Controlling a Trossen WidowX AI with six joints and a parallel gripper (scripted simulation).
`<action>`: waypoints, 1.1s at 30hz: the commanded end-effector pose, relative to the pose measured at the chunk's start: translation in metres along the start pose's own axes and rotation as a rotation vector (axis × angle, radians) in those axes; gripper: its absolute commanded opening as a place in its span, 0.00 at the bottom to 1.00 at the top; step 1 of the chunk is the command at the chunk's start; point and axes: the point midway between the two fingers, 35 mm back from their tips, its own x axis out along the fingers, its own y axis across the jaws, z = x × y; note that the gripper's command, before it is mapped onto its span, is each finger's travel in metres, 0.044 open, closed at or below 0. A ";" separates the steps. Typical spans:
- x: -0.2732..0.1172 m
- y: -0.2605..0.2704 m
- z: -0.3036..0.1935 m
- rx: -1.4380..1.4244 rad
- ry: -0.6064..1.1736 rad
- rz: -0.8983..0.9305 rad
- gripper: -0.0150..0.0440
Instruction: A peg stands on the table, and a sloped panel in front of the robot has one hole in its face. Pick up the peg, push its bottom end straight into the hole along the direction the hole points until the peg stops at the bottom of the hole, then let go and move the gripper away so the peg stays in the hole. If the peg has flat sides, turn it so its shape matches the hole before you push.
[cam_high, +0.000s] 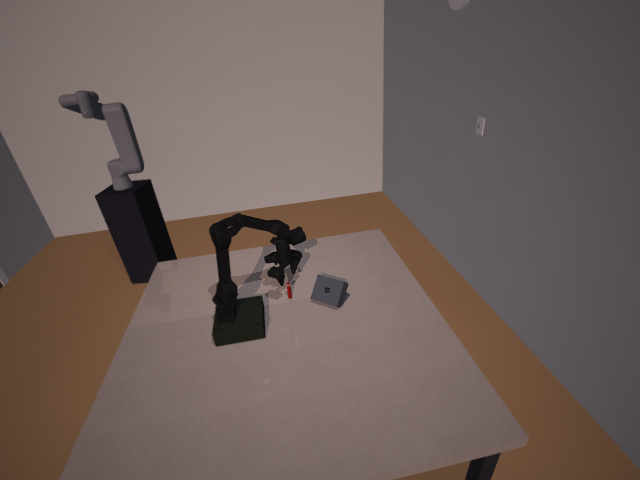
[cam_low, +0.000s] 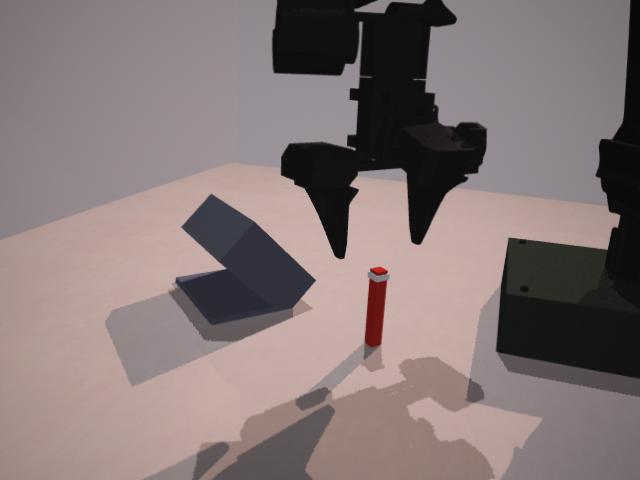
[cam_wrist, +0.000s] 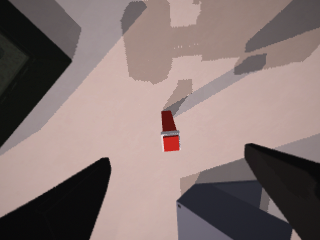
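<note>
— Where is the peg (cam_high: 289, 291) (cam_low: 375, 311) (cam_wrist: 170, 136) to be found, taken from the sloped panel (cam_high: 329, 290) (cam_low: 268, 265) (cam_wrist: 220, 220)?
— It is stood upright beside the panel, on the robot base's (cam_high: 239, 322) (cam_low: 558, 330) (cam_wrist: 12, 65) side.
— And the gripper (cam_high: 289, 277) (cam_low: 378, 250) (cam_wrist: 176, 156)?
— Its fingers are spread, with nothing held, above the peg's top. Probably a descent along the peg's upright axis is needed, slightly corrected sideways.

one peg (cam_high: 289, 290) (cam_low: 375, 312) (cam_wrist: 171, 143), one sloped panel (cam_high: 329, 290) (cam_low: 268, 268) (cam_wrist: 205, 220), two arms (cam_high: 223, 266).
</note>
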 end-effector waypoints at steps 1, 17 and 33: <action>0.003 0.001 -0.001 0.008 0.009 0.003 1.00; 0.030 0.000 -0.001 0.008 0.009 0.003 1.00; 0.056 0.001 -0.001 0.008 0.009 0.003 1.00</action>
